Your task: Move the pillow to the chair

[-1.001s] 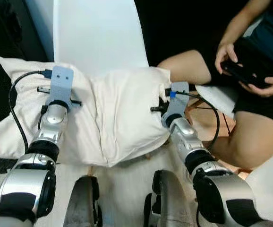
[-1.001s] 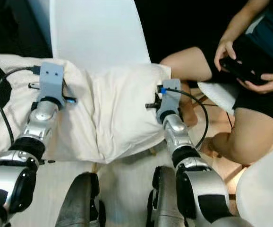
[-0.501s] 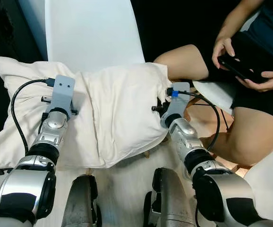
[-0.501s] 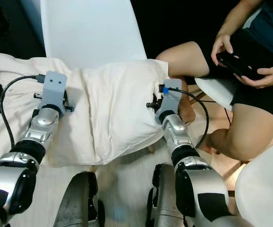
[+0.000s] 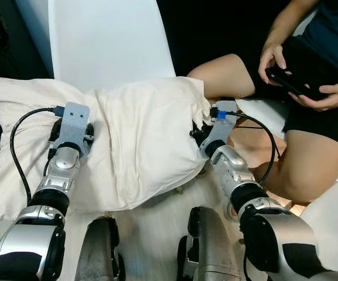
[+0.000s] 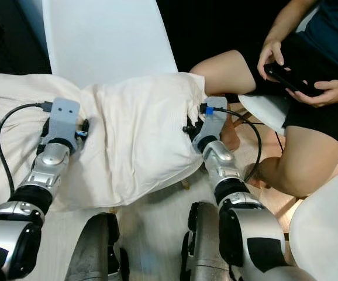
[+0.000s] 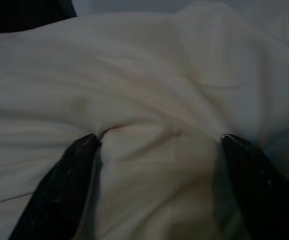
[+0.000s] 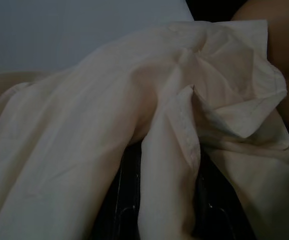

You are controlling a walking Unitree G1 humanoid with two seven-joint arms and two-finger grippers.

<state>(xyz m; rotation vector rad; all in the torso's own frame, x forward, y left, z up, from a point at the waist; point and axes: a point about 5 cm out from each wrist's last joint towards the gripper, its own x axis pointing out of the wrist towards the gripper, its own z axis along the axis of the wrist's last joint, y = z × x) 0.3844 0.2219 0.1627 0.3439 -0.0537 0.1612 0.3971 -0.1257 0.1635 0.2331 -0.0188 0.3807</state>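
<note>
A cream pillow [image 5: 137, 140] lies across the front of a white chair [image 5: 107, 44], its bulk sagging over the seat's front edge and its left end spreading out past the chair's side. The left gripper [image 7: 154, 165] presses down on the pillow's left half, its two black fingers [image 7: 64, 185] set wide apart and sunk into the fabric, a raised fold bunched between them. The right gripper [image 5: 197, 136] is at the pillow's right edge, near the corner, with a hanging fold of the pillowcase pinched between its jaws. Just beside the chair, to the right, a seated person [image 5: 309, 105] holds a dark controller [image 5: 292, 82] in both hands.
</note>
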